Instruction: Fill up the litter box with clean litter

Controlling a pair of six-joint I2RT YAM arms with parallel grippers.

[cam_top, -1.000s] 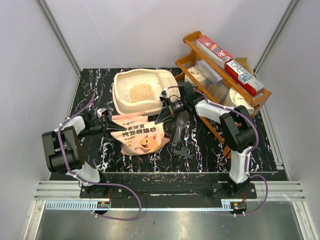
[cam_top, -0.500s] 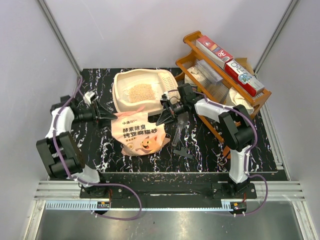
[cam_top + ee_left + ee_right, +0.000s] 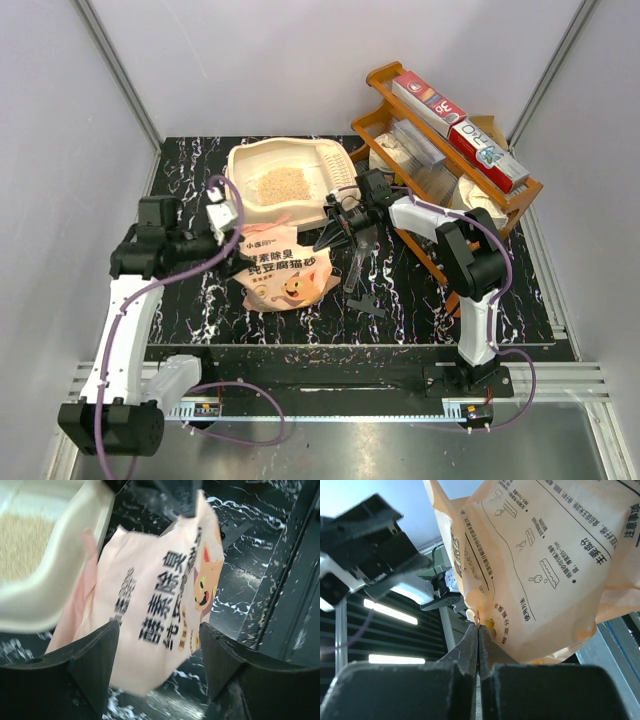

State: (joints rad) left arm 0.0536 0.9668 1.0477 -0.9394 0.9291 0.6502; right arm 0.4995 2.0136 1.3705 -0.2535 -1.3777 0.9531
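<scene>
The bag (image 3: 280, 270) is pinched by the right jaws; the left jaws are spread close by, beside the litter box (image 3: 60, 580).

The left fingers (image 3: 85, 675) stand spread wide apart, while the right fingers (image 3: 463, 652) press tightly together.

The pink-orange bag (image 3: 278, 268) carries bold black Chinese print, 酵素除臭 over 纯豆腐猫砂, lying just ahead of the left pincer (image 3: 157, 630). Right above the right pincer (image 3: 478, 630), which pinches the bag's edge, the bag's back reads 使用方法, with 注意事项 farther off. Lettering on the red-and-white boxes (image 3: 460, 125) beyond the right pincer is too small to read.
</scene>
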